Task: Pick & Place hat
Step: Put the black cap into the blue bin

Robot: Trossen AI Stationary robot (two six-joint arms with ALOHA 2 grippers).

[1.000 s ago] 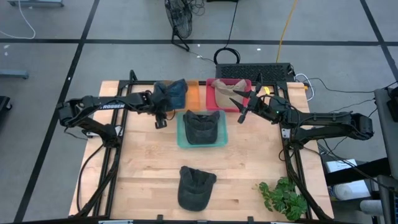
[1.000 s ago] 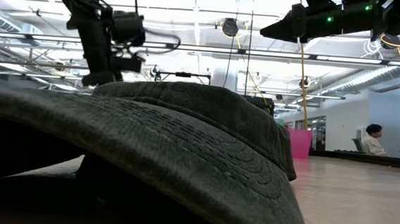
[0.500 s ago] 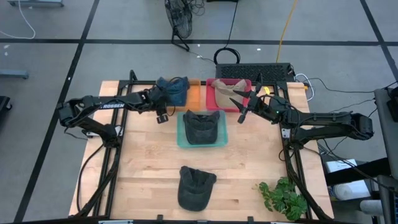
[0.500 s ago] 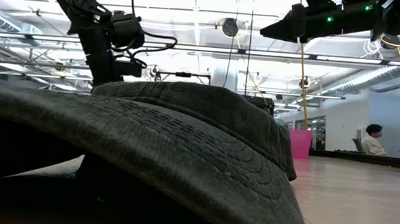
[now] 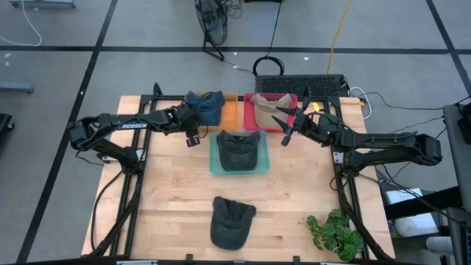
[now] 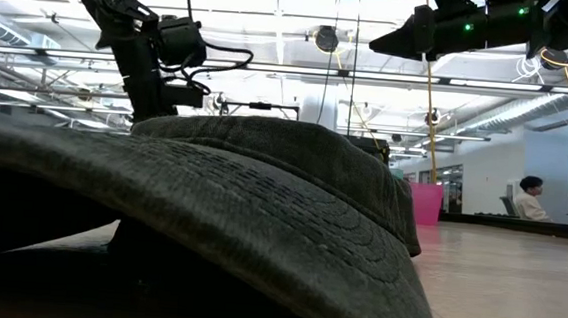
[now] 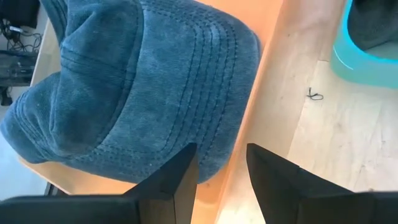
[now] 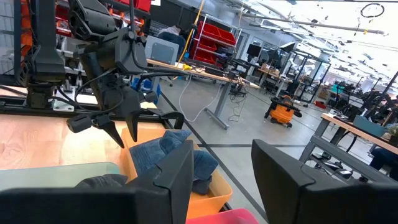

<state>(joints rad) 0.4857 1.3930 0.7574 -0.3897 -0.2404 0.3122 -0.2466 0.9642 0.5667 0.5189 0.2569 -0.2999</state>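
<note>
Hats lie all over this tabletop (image 5: 169, 213), so go from the near edge. Closest, a dark grey baseball cap (image 5: 231, 221) sits flat on the bare wood, a green plant sprig (image 5: 335, 234) off at the near right corner. Past it, mid-table, a second dark hat (image 5: 238, 149) rests inside a teal tray (image 5: 215, 163). Along the far edge stand two more trays: an orange tray (image 5: 229, 110) with a blue denim hat (image 5: 204, 108) in it, slumped over the tray's left end, and a red tray (image 5: 252, 118) holding a tan hat (image 5: 269, 105).

The left pincer (image 5: 193, 138) hovers just near of the denim hat, its fingers (image 7: 178, 180) apart with nothing between them; from the wrist the hat's brim lies right ahead of the gap. The right pincer (image 5: 290, 125) waits in the air by the red tray's right end, also apart and empty.

The denim hat looks placed. If so, the tidy move is to lift the left pincer straight up before swinging off, so a finger doesn't snag the soft brim and drag it out of the tray.
</note>
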